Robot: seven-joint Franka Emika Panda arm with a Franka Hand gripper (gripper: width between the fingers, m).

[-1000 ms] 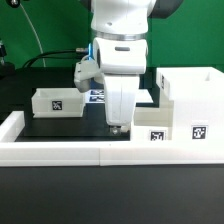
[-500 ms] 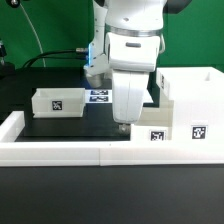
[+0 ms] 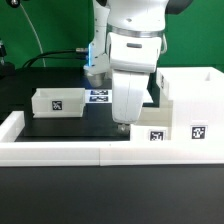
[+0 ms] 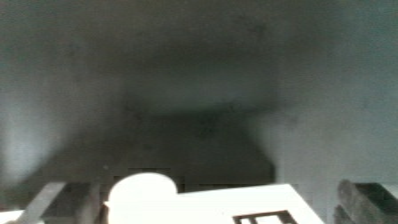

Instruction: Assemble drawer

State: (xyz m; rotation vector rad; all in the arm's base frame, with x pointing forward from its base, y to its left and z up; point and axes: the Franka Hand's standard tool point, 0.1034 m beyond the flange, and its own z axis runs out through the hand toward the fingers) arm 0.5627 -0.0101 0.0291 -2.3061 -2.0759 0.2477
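Note:
The big open-fronted white box housing point(image 3: 186, 92) stands at the exterior view's right, with a tag on its front. One small white tray point(image 3: 57, 101) sits at the left on the black table. A second small tray point(image 3: 157, 131) lies just left of the housing. My gripper point(image 3: 122, 124) points down just left of this tray, close above the table. In the wrist view the gripper point(image 4: 205, 208) is open, its dark fingers point(image 4: 43, 203) wide apart. The tagged white tray part point(image 4: 267, 203) with a round knob point(image 4: 143, 189) lies between them, with gaps on both sides.
The marker board point(image 3: 98, 96) lies flat behind the arm. A long low white border wall point(image 3: 70, 151) runs along the front and up the left side point(image 3: 10, 127). Cables hang at the back left.
The arm shifted a little to the exterior view's right between one second and half a second ago; since then nothing has moved. The trays and housing stayed put.

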